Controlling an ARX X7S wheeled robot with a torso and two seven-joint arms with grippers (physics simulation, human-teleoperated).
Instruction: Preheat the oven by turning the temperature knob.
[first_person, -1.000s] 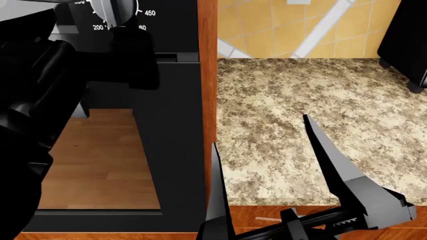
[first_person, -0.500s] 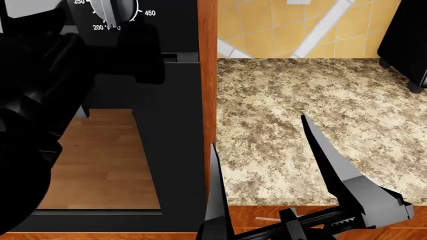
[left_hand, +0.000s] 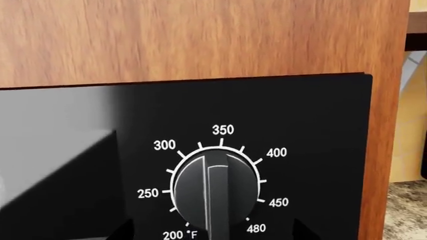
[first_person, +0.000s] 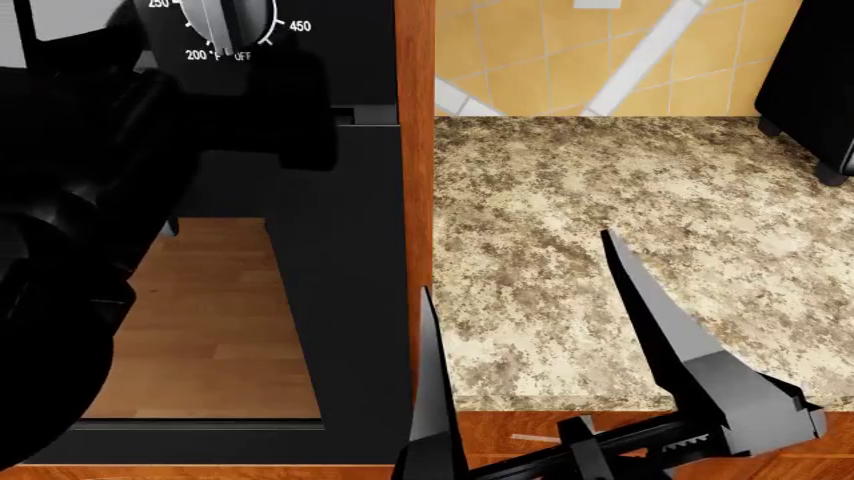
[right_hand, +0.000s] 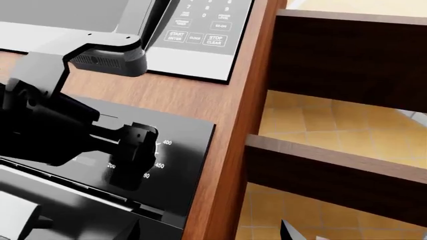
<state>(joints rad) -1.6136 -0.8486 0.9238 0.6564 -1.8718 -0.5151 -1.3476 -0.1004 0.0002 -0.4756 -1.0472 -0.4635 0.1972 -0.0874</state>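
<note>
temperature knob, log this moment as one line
left gripper: at temperature knob, closure unclear | pointer: vertical, not turned to a setting | right gripper: open, idle over countertop | oven: door closed

We see the black left end effector (right_hand: 137, 155) and its bulky arm filling the space directly before the silver-grey tapered temperature knob (left_hand: 215, 195) on the black oven control panel (left_hand: 320, 125). A brown wooden cabinet post (first_person: 415, 150) walls the oven off from the speckled beige granite worktop (first_person: 641, 220), whose broad surface lies open beneath the spread black right end effector (first_person: 527, 290). A black appliance (first_person: 814, 80) occupies its far corner.
</note>
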